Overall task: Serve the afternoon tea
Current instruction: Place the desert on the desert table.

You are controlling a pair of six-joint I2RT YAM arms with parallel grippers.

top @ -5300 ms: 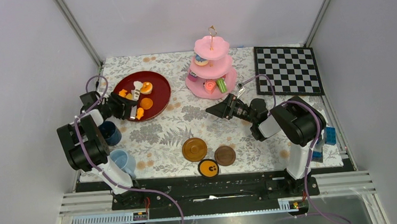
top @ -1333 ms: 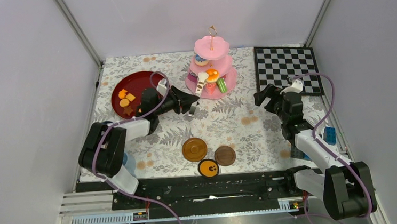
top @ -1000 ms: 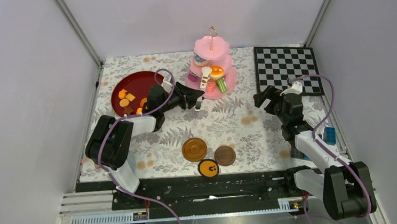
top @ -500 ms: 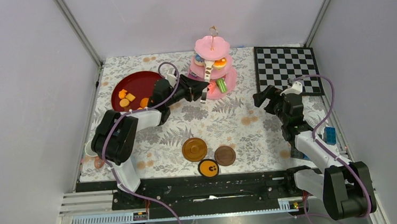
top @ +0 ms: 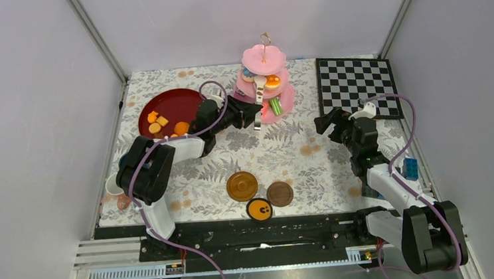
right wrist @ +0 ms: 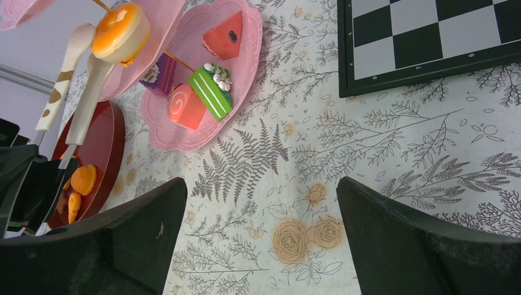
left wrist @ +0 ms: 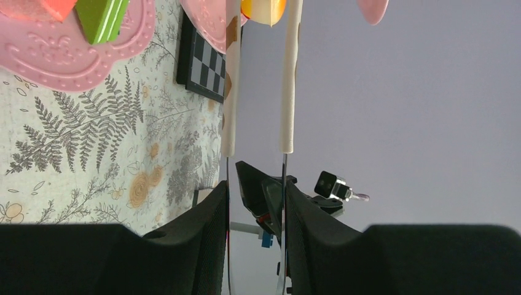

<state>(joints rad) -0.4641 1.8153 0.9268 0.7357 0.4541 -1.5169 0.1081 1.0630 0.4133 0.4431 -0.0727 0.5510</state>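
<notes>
Left pincer (top: 245,112): clamped on tongs (left wrist: 290,92); orange pastry (right wrist: 120,31) pinched at tong tips just ahead, over stand (top: 275,58) mid tier.
Right pincer (top: 328,121): spread wide, empty.
Done: several pastries on stand.
Left: few on plate (top: 171,104) behind left pincer; saucers (top: 242,186) probably unserved.

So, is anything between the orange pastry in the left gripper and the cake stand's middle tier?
Nothing visible does. The left gripper holds the orange pastry right at the rim of the middle tier, below the top tier. The tier surface beside it holds a blue-iced donut.
</notes>
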